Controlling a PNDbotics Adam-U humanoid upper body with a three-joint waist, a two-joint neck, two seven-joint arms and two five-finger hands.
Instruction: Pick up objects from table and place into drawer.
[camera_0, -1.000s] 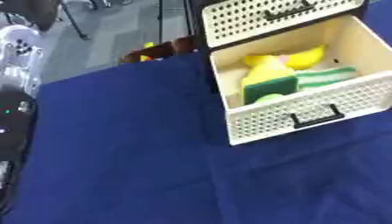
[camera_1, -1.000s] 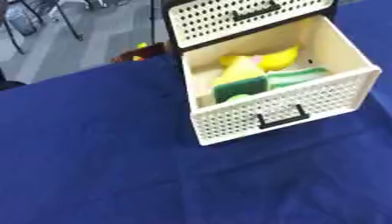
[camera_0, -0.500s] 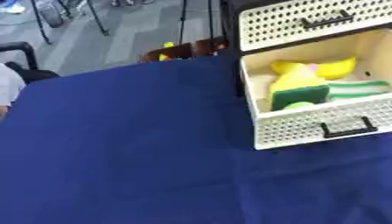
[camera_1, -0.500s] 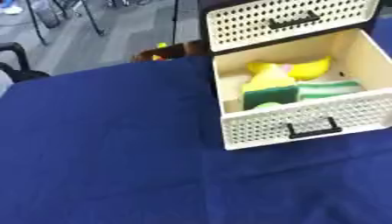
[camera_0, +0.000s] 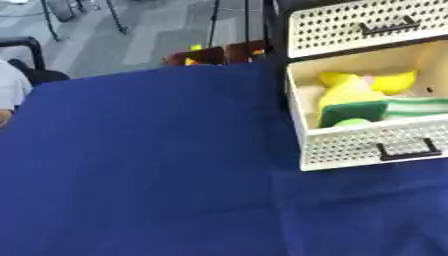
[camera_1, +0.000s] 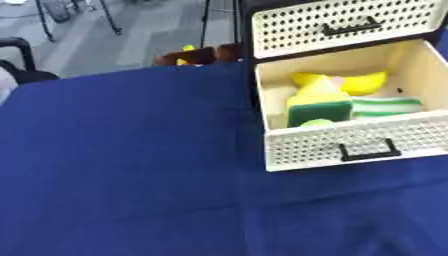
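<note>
Neither robot hand is in view, so their state cannot be told. The drawer (camera_1: 350, 130) stands open, loaded (sponge (camera_1: 319, 112) uppermost); closing it could jam on contents.

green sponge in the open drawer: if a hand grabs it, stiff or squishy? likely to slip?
The green sponge looks like a scouring pad on foam, so probably light and compressible. Its matte face suggests little slipping. It stands on edge, wedged between yellow items and the drawer front, so it may tip once freed.

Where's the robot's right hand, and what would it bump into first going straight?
No hand shows in either view, so I cannot tell. The open cream perforated plastic drawer sits at right.
</note>
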